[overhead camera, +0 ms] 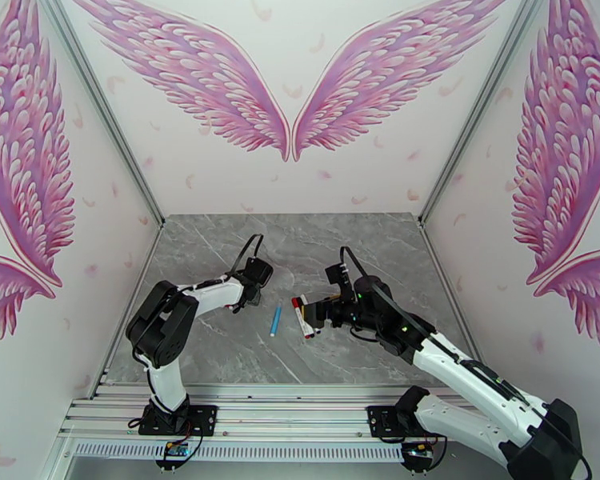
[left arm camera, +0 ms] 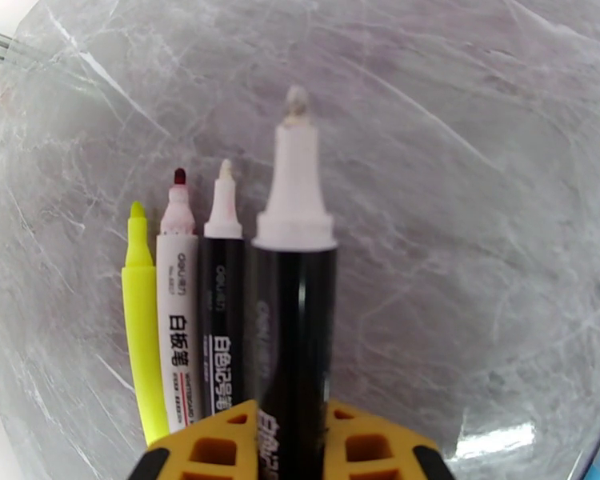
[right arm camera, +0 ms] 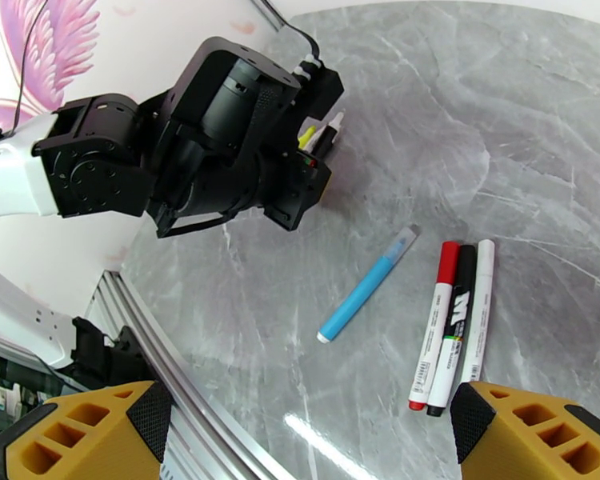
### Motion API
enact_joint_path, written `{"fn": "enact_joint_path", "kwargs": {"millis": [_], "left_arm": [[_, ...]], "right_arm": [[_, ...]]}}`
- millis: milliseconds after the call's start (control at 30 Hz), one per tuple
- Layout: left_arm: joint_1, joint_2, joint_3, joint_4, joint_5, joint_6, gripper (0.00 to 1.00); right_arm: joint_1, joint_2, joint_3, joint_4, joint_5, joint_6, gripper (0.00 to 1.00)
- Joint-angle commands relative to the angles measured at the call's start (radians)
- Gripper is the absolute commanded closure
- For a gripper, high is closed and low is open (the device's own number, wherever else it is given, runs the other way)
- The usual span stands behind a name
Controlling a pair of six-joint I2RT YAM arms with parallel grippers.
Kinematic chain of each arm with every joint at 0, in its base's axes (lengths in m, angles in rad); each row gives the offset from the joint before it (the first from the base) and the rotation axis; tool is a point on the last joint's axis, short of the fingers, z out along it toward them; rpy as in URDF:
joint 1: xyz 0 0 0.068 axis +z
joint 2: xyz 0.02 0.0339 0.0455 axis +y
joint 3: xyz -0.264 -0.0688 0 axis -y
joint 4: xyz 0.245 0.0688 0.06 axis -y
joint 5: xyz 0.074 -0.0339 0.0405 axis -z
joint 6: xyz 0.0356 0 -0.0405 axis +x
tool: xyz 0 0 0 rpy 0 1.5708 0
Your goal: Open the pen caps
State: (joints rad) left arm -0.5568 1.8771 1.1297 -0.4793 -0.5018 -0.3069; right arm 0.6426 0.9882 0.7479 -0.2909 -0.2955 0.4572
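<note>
Noting left gripper pinching an uncapped black pen just right of three bare-tipped pens, right gripper spread wide by the capped trio, red cap at its far end; beware a skewed descent rolling either row apart.

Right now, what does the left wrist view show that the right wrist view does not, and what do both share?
The left wrist view gives four uncapped pens close up: a yellow highlighter, a white-barrelled marker, a slim black marker, and a thick black-barrelled marker clamped in the left gripper. The right wrist view gives instead three capped markers side by side and the open right gripper. Shared: the grey marble table, a blue plastic pen, and the highlighter's yellow tip, small beside the left gripper.
</note>
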Motion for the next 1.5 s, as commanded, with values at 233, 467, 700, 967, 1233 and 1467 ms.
{"fn": "enact_joint_path", "kwargs": {"millis": [233, 467, 700, 967, 1233, 1467], "left_arm": [[-0.010, 0.050, 0.057, -0.063, -0.073, -0.020, 0.92], [-0.017, 0.059, 0.054, -0.071, -0.080, -0.028, 0.87], [-0.020, 0.064, 0.071, -0.083, -0.096, -0.026, 0.78], [-0.023, 0.059, 0.084, -0.094, -0.112, -0.020, 0.71], [-0.027, 0.020, 0.088, -0.120, -0.058, -0.041, 0.72], [-0.038, -0.138, 0.015, -0.122, 0.180, -0.177, 0.72]], "right_arm": [[0.007, -0.011, 0.045, -0.010, 0.018, 0.008, 0.01], [0.007, -0.031, 0.034, -0.019, 0.033, 0.012, 0.01], [0.007, -0.037, 0.033, -0.028, 0.033, 0.012, 0.01], [0.007, -0.041, 0.021, -0.025, 0.033, 0.017, 0.01], [0.007, -0.048, 0.016, -0.031, 0.032, 0.014, 0.01], [0.007, -0.061, 0.013, -0.086, 0.065, -0.004, 0.01]]}}
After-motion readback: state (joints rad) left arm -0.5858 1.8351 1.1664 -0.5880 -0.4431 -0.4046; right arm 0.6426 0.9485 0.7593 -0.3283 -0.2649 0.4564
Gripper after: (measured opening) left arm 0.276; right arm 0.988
